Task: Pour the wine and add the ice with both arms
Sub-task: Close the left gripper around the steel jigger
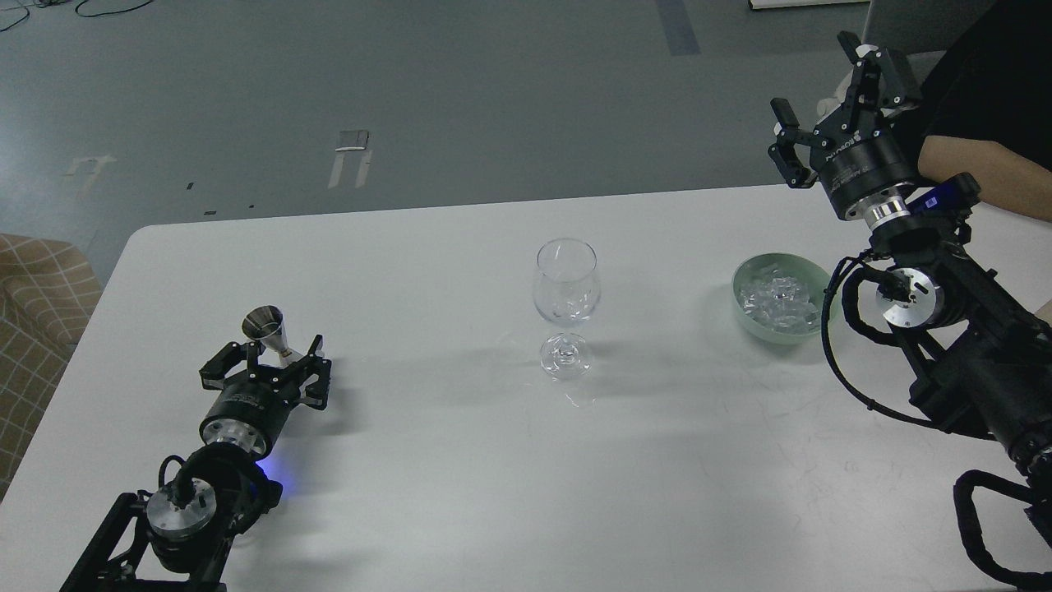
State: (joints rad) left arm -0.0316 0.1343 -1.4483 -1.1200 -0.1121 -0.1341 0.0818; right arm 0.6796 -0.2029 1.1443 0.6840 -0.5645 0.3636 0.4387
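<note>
A clear stemmed glass point(565, 289) stands upright at the middle of the white table point(460, 460). A small steel jigger point(265, 326) stands at the left. My left gripper point(268, 358) lies low on the table just in front of it, fingers spread on either side of its base, open. No wine shows in the jigger or the glass. The ice point(776, 298) is heaped in a pale green bowl point(745, 279) at the right. My right gripper point(825, 94) is raised above and behind the bowl, open and empty.
A bare human forearm point(982, 171) reaches in at the far right behind my right arm. A checked sofa point(37, 288) stands off the table's left edge. The grey floor lies beyond the table's far edge.
</note>
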